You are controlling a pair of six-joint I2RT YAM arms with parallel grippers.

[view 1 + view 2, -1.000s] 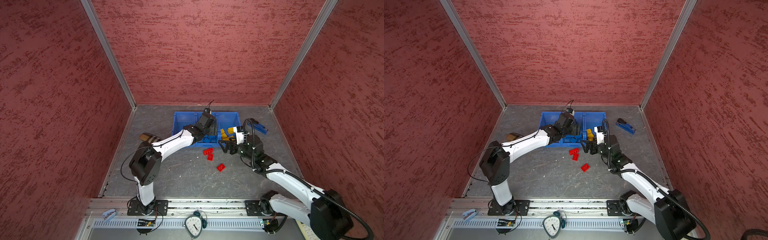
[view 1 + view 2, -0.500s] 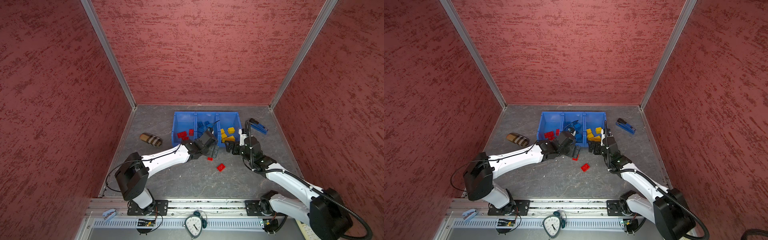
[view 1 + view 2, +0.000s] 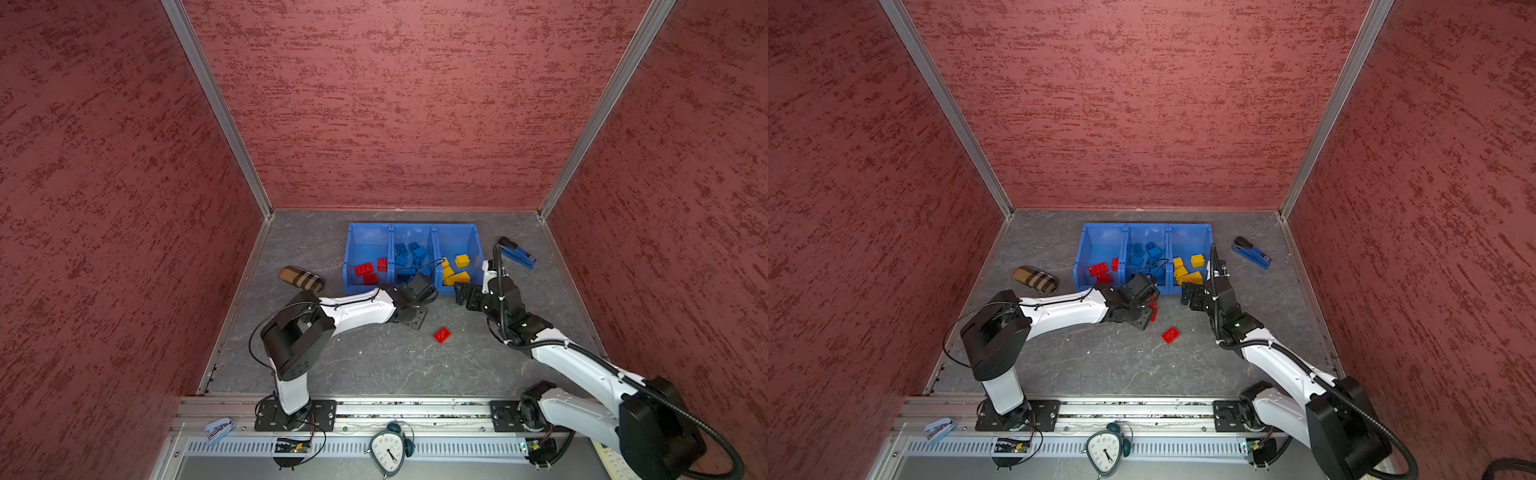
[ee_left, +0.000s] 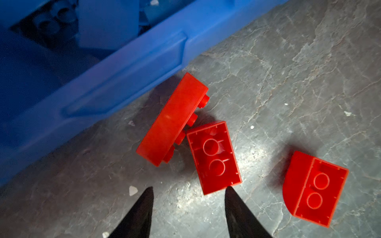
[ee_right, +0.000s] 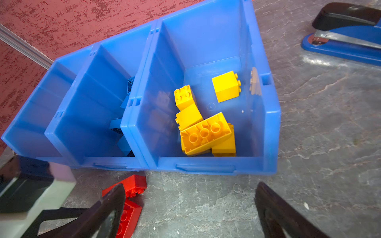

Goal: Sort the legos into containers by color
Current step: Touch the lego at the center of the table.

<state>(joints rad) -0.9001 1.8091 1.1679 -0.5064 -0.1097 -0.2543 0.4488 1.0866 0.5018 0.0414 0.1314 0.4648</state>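
The containers (image 3: 411,226) stand at the back of the table (image 3: 374,365), with legos (image 3: 365,269) in all three. Just before the middle container, a lego on its side (image 4: 173,119) lies beside an upturned lego (image 4: 214,157). A lone lego (image 3: 441,334) lies farther forward. The stapler (image 3: 517,252) lies right of the containers and the glasses case (image 3: 301,279) left of them.

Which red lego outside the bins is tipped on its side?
The long red brick right beside the blue bin: its studs poke out sideways. The middle brick and the rounded brick lie upside down, hollow sides up.

Three blue containers (image 3: 1102,239), loose red lego (image 3: 1170,335)
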